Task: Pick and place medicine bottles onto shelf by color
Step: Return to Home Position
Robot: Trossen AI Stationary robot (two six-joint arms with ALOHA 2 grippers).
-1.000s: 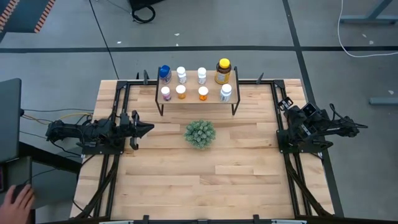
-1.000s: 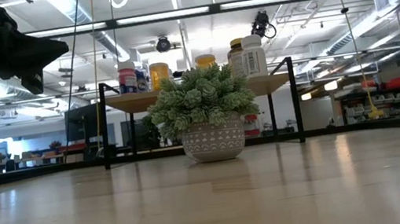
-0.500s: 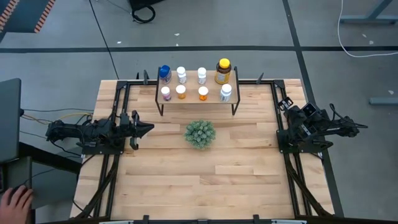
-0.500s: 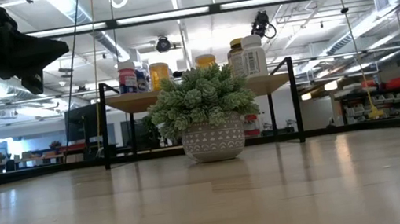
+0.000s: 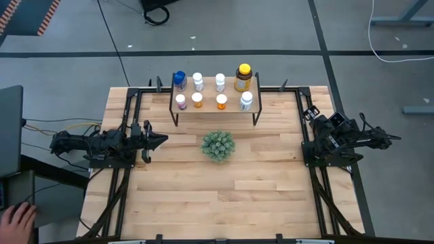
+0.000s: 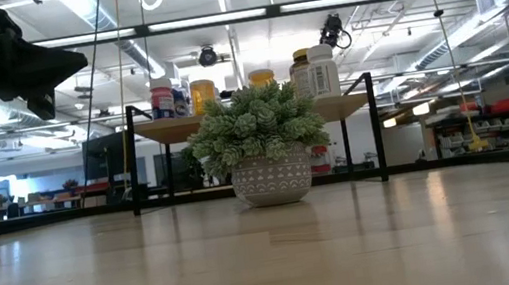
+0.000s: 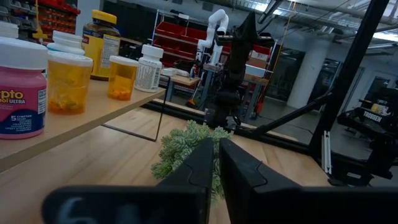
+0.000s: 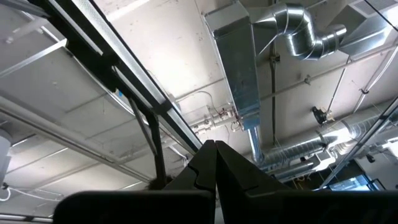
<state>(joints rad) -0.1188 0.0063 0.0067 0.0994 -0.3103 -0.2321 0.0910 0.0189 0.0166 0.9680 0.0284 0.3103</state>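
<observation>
- Nine o'clock on the table: the left gripper (image 5: 157,140) hovers well above the table, pointing level inward from the edge, its two fingers pressed together with nothing between them.
- Twelve o'clock: the small light-wood shelf on thin black legs (image 5: 209,93) carries all eight medicine bottles in view, in two rows of four.
- Back row: the blue bottle (image 5: 179,80), the first white bottle (image 5: 197,81), the second white bottle (image 5: 220,82), then the larger amber bottle with a yellow cap (image 5: 243,77).
- Front row: the purple white-capped bottle (image 5: 180,102), the first orange bottle (image 5: 197,100), the second orange bottle (image 5: 222,102), and the third white bottle (image 5: 246,101) at the end.
- Dead centre: the green spiky plant in its pale pot (image 5: 218,146). No bottle shows on the large wooden tabletop (image 5: 203,196) around it.
- Three o'clock: the right arm is folded at the edge. The right gripper (image 8: 214,146) aims at the ceiling, fingers closed together and empty.
- My call: the sorting looks finished — like colours sit side by side. All that seems left is parking the arms, and both look close to rest.
</observation>
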